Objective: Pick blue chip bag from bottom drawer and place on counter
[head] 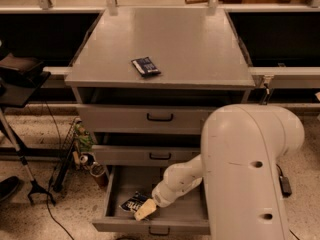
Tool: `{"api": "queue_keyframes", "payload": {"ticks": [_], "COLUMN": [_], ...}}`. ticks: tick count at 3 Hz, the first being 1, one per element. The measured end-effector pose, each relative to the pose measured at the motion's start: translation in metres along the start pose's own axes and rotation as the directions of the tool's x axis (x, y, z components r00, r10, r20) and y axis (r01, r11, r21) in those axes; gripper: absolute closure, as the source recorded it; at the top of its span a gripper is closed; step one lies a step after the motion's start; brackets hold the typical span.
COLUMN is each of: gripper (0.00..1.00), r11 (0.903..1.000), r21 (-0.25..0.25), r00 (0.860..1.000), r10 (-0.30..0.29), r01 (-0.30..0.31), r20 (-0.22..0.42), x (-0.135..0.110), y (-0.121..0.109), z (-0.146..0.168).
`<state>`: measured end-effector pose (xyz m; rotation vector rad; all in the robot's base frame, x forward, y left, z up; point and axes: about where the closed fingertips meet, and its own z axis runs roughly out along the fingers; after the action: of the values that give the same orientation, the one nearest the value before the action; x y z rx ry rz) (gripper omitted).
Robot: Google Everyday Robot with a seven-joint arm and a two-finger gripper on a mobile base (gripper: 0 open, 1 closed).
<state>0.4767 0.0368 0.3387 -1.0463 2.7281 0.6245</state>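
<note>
The bottom drawer [115,223] is pulled open below two shallower shut drawers. The blue chip bag [131,203], dark blue with white lettering, lies at the drawer's front left. My gripper [144,210] reaches down into the drawer, with its pale tip right beside and partly over the bag's right end. The counter [200,49] is the broad grey top of the cabinet, above and behind the gripper.
A small flat dark blue packet [146,66] lies on the counter left of centre. My large white arm housing [250,169] covers the cabinet's right front. A black stand [20,159] and cables with small items [85,159] sit on the floor at the left.
</note>
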Motion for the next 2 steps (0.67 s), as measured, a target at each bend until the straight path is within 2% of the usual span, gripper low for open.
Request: {"api": "queue_keyframes", "payload": {"ticks": [1, 2], "gripper": [0.00, 0.00], "r11": [0.9918, 0.9725], "r21": [-0.009, -0.020], "r00": [0.989, 0.968], "r10": [0.128, 0.233], "r01": [-0.128, -0.232], "r20": [0.074, 0.097], "x": [0.012, 0.019], "y": [-0.028, -0.050], "z": [0.008, 0.022]}}
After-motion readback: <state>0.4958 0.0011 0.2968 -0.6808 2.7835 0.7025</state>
